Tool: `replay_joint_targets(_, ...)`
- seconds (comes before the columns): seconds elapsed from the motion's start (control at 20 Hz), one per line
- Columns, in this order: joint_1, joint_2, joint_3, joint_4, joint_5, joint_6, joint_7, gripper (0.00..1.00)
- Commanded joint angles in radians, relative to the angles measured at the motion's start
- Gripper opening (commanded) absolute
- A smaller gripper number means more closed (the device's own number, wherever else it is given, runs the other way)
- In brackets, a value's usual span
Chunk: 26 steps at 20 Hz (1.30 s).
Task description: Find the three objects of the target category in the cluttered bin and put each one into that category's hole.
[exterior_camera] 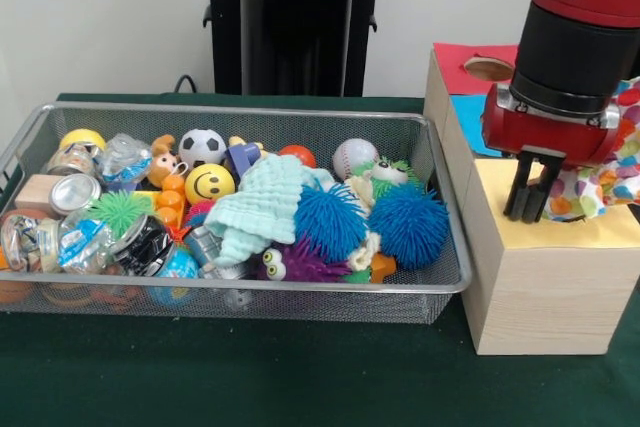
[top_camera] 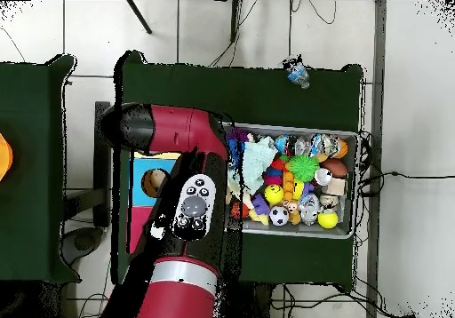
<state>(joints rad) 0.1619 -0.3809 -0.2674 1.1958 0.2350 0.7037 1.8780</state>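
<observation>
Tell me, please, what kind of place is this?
Probably a robotics lab, set up for sorting tests. A red robot arm works at a green-covered table holding a wire bin crammed with toys and a wooden box with coloured panels and a hole.

Robot lab: pedestal-mounted arm [exterior_camera: 575, 37], green-clothed table [exterior_camera: 250, 367], tiled floor [top_camera: 267, 30].

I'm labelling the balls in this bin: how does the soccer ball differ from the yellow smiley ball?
The soccer ball is white with black patches; the smiley ball is plain yellow with a printed face. The soccer ball lies against the basket's far wall; the smiley ball lies just nearer the camera, touching the mint cloth. Both are round and look similar in size.
</observation>
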Motion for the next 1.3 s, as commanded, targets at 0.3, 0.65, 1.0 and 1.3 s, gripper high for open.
replay_joint_targets(0.3,-0.061,-0.118,0.051,0.140,-0.066,0.002,0.026,0.00)
replay_joint_targets(0.65,-0.060,-0.267,0.023,0.085,-0.073,0.265,0.012,0.00)
replay_joint_targets(1.0,-0.057,-0.332,0.040,0.078,-0.070,0.356,0.031,0.00)
replay_joint_targets(1.3,-0.042,-0.357,0.054,0.089,-0.069,0.376,0.063,0.00)
